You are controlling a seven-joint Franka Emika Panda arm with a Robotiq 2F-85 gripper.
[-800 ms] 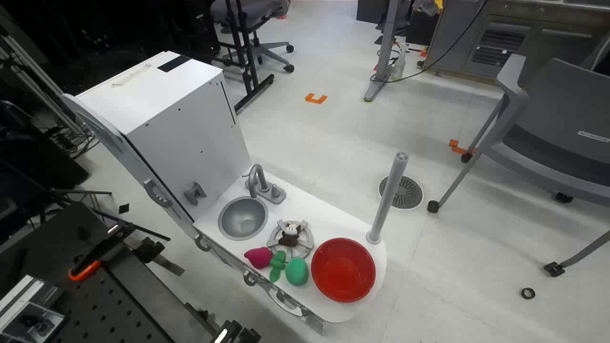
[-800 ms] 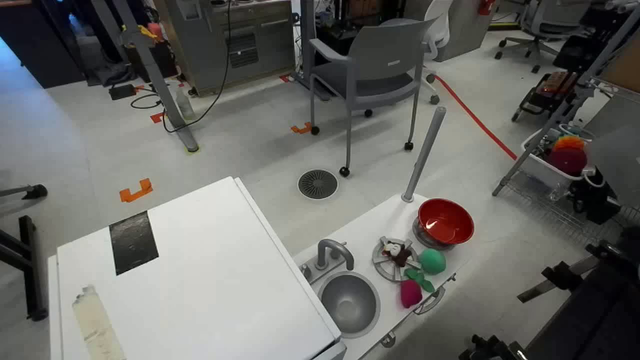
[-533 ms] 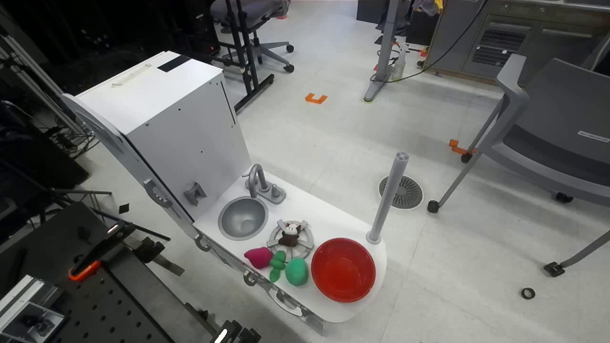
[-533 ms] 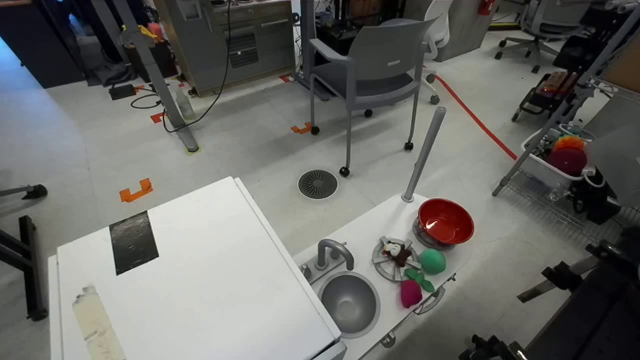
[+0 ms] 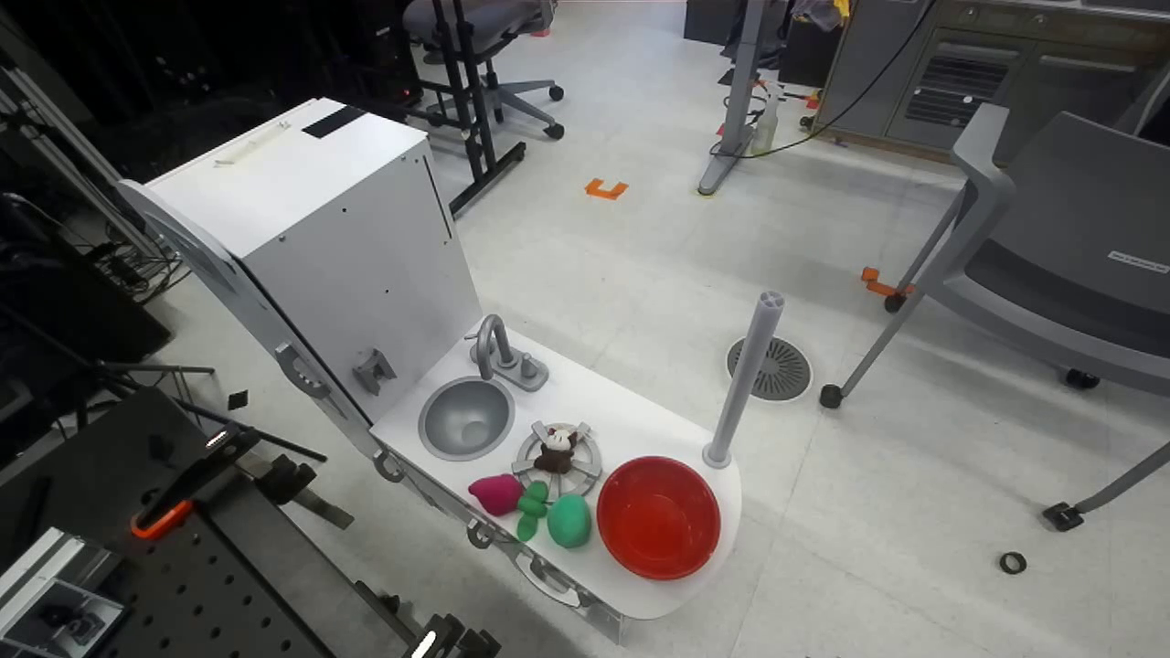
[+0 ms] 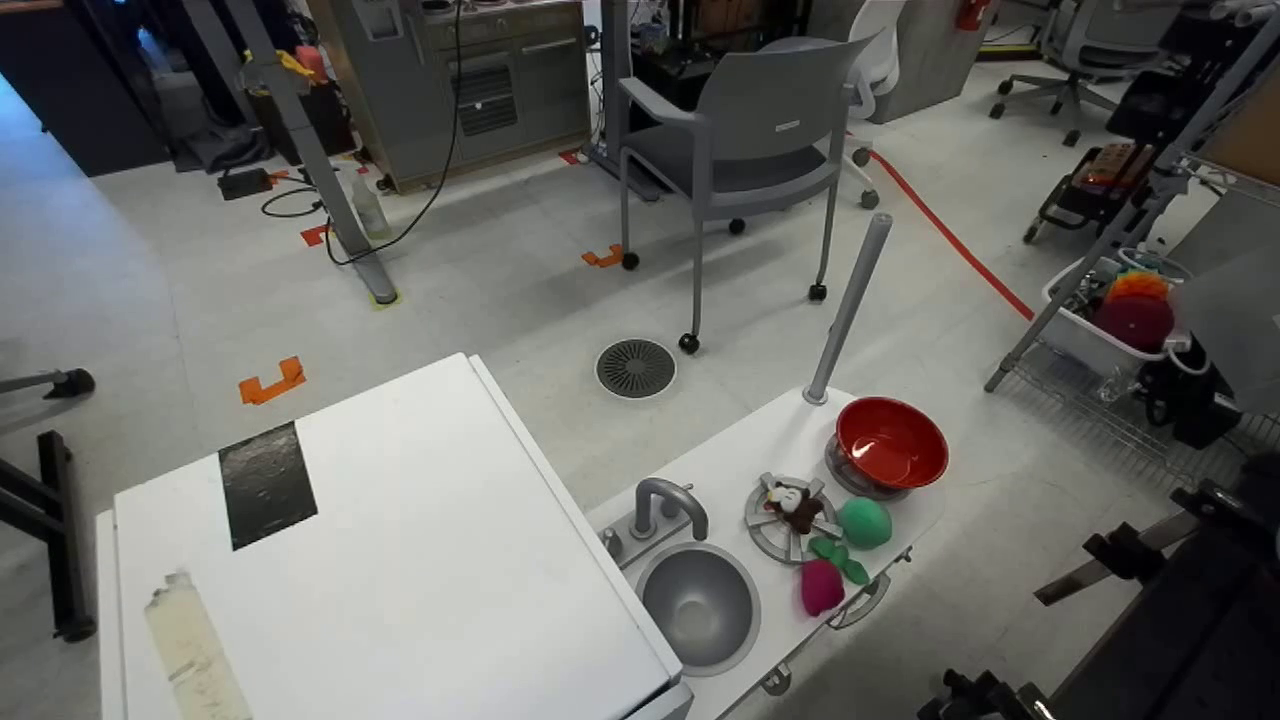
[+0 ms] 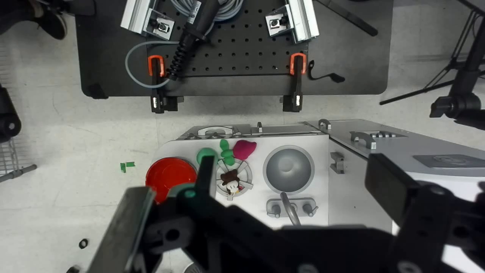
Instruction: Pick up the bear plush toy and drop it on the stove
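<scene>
Clearly, the gripper (image 7: 293,170) is standing with its fingers (image 7: 390,185) wide apart, filling the six o'clock side of the wrist view. The bear plush toy (image 7: 230,180), brown with a white face, is lying on the stove (image 7: 242,167), a grey spoked ring on the white desk (image 5: 622,420); its face is pointing toward six o'clock in the wrist view. Around the stove in that view, a red bowl (image 7: 166,174) is sitting at nine o'clock, partly hidden by the gripper, and a sink (image 7: 288,168) is lying at three, its faucet (image 7: 290,208) standing at six o'clock from the basin. A green ball (image 7: 205,152) is resting near half past ten, a green leafy toy (image 7: 227,152) just short of twelve, and a pink toy (image 7: 244,149) just past it. In an exterior view, the red bowl is resting on another grey ring (image 6: 848,478), with a grey post (image 6: 850,310) rising at ten o'clock from it. In an exterior view, a white cabinet (image 5: 366,247) is standing at eleven o'clock from the sink.
</scene>
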